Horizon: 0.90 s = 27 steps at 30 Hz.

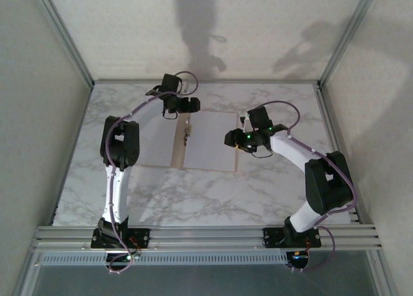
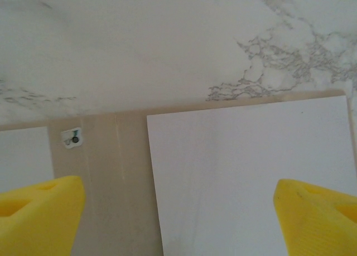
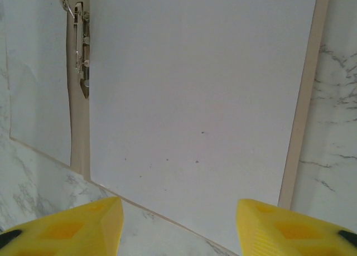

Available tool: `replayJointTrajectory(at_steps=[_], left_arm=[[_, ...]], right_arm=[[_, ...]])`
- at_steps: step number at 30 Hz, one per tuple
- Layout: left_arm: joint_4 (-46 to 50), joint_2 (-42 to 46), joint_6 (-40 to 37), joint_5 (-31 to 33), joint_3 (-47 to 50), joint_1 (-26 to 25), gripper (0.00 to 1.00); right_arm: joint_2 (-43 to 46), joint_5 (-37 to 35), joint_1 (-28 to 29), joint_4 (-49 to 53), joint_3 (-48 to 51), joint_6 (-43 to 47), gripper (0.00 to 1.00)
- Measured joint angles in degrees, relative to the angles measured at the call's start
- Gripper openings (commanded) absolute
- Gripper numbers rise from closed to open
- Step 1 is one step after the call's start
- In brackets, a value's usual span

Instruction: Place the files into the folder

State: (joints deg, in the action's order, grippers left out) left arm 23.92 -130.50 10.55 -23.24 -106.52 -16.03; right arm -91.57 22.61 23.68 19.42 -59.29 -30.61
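Observation:
The tan folder (image 1: 181, 155) lies open and flat on the marble table. One white file (image 1: 210, 144) rests on its right half and another white file (image 1: 158, 141) on its left half. A metal clip (image 1: 187, 135) sits on the spine between them. My left gripper (image 1: 175, 110) hovers over the folder's far edge, open, with the spine (image 2: 106, 172) and the right file (image 2: 251, 172) below its yellow fingertips (image 2: 39, 217). My right gripper (image 1: 234, 140) hangs open over the folder's right side, looking down on the right file (image 3: 195, 100), the clip (image 3: 81, 44) and the folder's tan edge (image 3: 304, 111).
Bare marble table (image 1: 193, 199) runs between the folder and the arm bases. A metal frame and pale walls (image 1: 39, 115) close in the left, right and far sides. A small fastener patch (image 2: 71, 137) sits on the folder near the spine's far end.

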Motion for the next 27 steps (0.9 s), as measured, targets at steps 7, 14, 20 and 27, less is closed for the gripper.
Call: replayJointTrajectory(at_steps=[7, 14, 20, 27], left_arm=[[3.0, -2.1, -1.8, -5.1, -1.4, 0.0, 0.82], [3.1, -1.6, -3.3, -11.0, 1.2, 0.0, 0.8], [2.8, 2.4, -3.7, -13.3, 9.1, 0.0, 0.8], [-1.3, 11.0, -2.9, -14.7, 19.5, -0.8, 0.79]], right_arm=[[3.0, 0.0, 0.0, 0.0, 0.0, -0.4, 0.57], [3.9, -0.1, 0.0, 0.1, 0.0, -0.8, 0.57], [3.9, -0.1, 0.0, 0.7, -0.1, -0.7, 0.57], [3.9, -0.9, 0.0, 2.6, -1.8, 0.5, 0.57]])
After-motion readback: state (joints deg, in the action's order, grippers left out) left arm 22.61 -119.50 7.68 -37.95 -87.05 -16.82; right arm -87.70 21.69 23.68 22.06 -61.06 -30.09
